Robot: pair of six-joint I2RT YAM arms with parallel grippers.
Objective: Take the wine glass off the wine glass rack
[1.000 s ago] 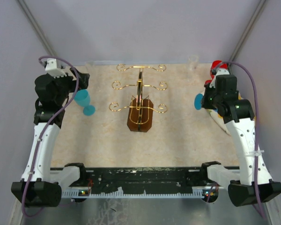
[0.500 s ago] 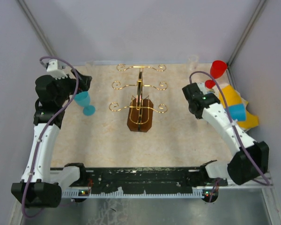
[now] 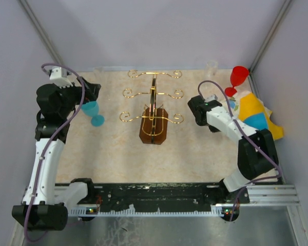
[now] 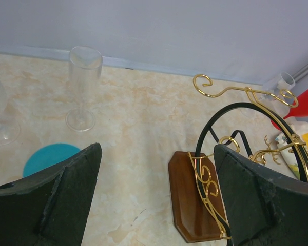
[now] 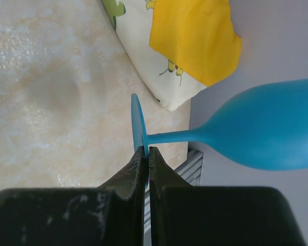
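overhead view of a beige marbled table [image 3: 195,148] with two robot arms. the wine glass rack [image 3: 154,97], gold wire with curled arms, stands upright mid-table on its dark brown wooden base [image 3: 154,134].

my right gripper [image 5: 146,149] is clenched, and its tips pinch the rim of the foot [image 5: 137,120] of a blue wine glass [image 5: 251,130]. the glass is on its side with its stem level, beside a yellow and white printed cloth [image 5: 195,36] at the table's right edge. it is well apart from the rack.

my left gripper [image 4: 156,149] is spread wide and released, gripping nothing, at the table's left side. just beside it, a turquoise wine glass [image 3: 91,109] stands on the table. a clear flute [image 4: 84,87] stands near the back wall. a red wine glass [image 3: 238,76] is at the far right corner.
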